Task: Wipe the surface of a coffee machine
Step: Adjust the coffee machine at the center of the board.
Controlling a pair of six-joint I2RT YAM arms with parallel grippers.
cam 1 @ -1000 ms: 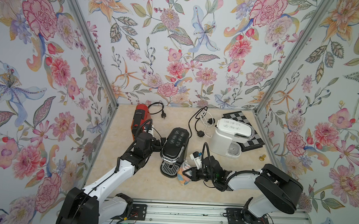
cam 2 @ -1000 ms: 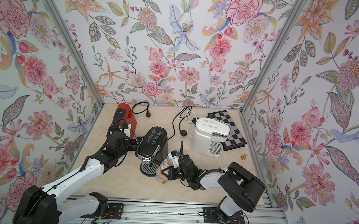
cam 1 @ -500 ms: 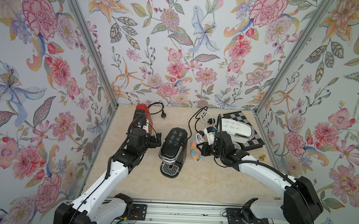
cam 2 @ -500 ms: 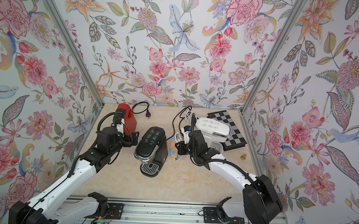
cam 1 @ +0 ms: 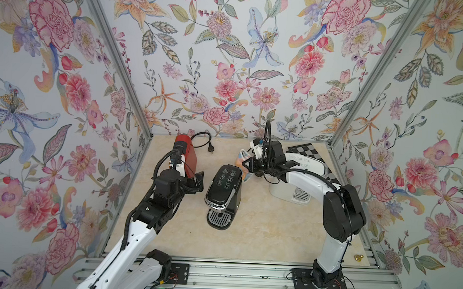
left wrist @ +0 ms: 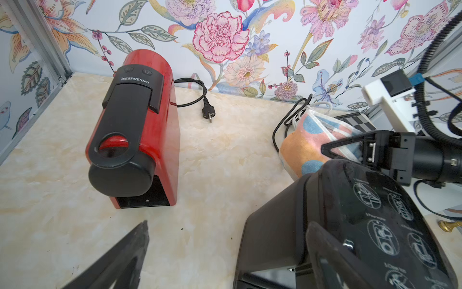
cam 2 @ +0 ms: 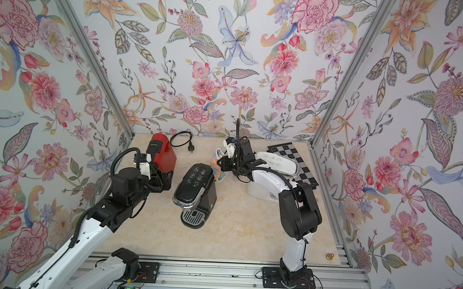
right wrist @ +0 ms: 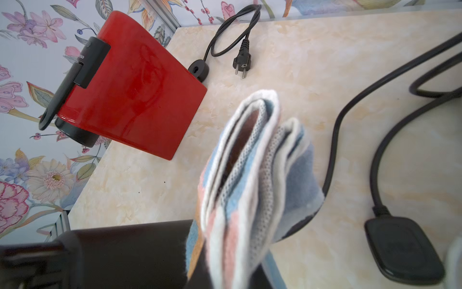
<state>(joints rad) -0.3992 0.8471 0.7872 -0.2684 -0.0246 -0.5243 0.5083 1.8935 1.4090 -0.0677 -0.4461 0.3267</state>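
**Cloth at the back edge of the black machine's lid**

Your black coffee machine (cam 1: pixel 223 193) stands mid-table, between the two arms. Treat it as a stiff plastic shell with a glossy, slippery lid, probably light enough to skid under a sideways wipe. If you brace it, press on the flat side of the body and not on the lid.

The cloth (cam 1: pixel 242 161) is soft and limp, and folded thick. It will drape and drag, so keep it pinched at the bunched fold. It is at the lid's rear corner, and it looks to be touching there.

Your right gripper (cam 1: pixel 247 165) is clenched on that cloth. Your left gripper (cam 1: pixel 200 182) is spread wide and empty, just beside the machine's side. I cannot tell whether it touches.

In both top views you see the drip tray (cam 1: pixel 217 219) out front. The left wrist view best shows the printed lid icons and the cloth bulging behind the edge. The right wrist view best shows the cloth's layered folds and the cords (right wrist: pixel 350 120) lying beyond.
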